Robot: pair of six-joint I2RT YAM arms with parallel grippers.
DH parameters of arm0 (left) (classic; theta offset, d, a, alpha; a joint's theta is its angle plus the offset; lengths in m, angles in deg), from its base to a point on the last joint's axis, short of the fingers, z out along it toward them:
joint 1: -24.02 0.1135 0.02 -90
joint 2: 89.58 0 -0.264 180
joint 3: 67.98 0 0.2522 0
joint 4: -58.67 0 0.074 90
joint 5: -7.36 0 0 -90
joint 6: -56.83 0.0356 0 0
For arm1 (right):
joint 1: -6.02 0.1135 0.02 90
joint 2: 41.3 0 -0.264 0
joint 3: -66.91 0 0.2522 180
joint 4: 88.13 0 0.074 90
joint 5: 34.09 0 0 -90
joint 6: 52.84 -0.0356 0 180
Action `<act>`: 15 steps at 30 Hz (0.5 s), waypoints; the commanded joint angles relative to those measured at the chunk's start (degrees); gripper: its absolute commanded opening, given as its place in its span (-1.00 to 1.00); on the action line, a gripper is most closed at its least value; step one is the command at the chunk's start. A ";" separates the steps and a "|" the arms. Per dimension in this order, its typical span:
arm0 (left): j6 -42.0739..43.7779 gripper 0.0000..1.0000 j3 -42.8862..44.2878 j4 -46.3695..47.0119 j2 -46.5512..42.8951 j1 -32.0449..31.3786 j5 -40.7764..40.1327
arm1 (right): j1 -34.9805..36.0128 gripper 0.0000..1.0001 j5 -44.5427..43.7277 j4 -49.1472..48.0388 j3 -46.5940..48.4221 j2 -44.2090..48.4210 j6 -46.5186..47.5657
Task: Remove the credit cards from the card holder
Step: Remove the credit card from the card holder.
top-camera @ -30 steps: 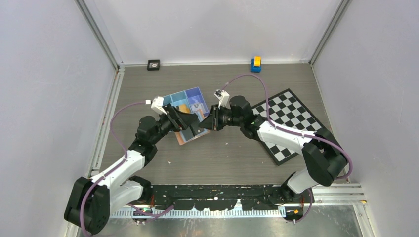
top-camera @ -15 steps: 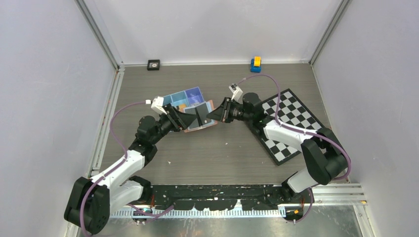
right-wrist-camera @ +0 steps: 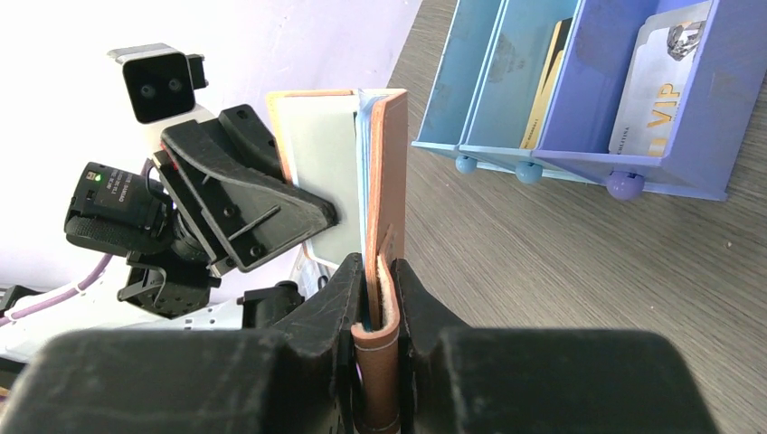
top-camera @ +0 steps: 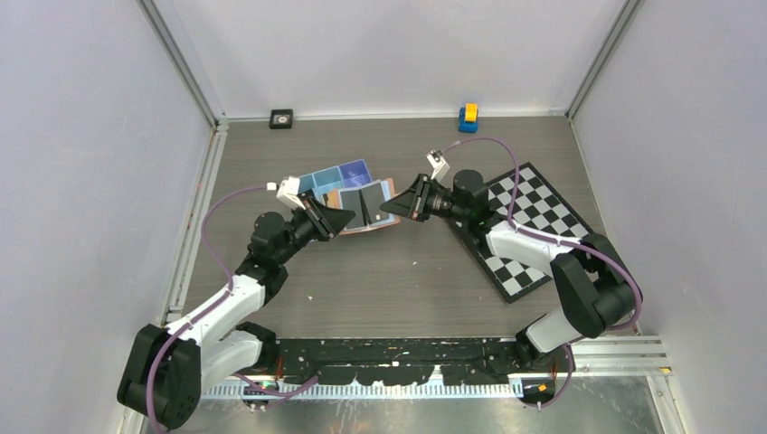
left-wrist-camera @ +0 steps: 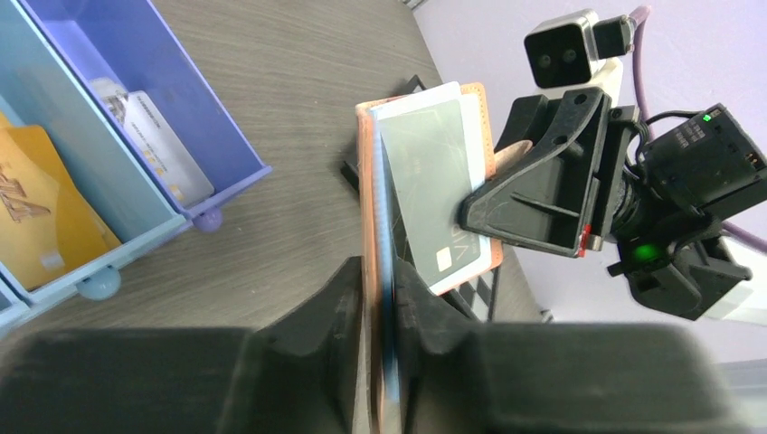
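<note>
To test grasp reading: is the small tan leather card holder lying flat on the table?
No, the card holder is held roughly level in the air, pinched between the fingers of the right gripper.

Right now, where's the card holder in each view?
Top external: card holder mid-frame, open, at the tray's right side.
Left wrist: edge-on, rising from bottom centre.
Right wrist: edge-on, rising from bottom centre.
Shared landmark: blue tray, upper left in left wrist, upper right in right wrist.
</note>
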 commanded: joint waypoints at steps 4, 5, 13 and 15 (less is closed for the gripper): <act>1.41 -1.00 1.71 0.76 -1.83 -0.17 -1.18 | -1.17 -0.60 0.88 -4.58 -0.04 1.06 -0.37; 1.32 -1.00 1.66 0.69 -1.87 -0.19 -1.27 | -1.47 -0.51 0.11 -3.84 -0.19 1.28 -0.08; 0.98 -1.00 1.96 0.61 -1.03 -0.17 -1.21 | -2.34 0.40 -11.52 12.15 0.48 8.26 8.30; 0.96 -1.00 2.05 0.49 -0.83 -0.17 -1.19 | -2.31 0.40 -13.86 14.02 -0.02 11.03 9.69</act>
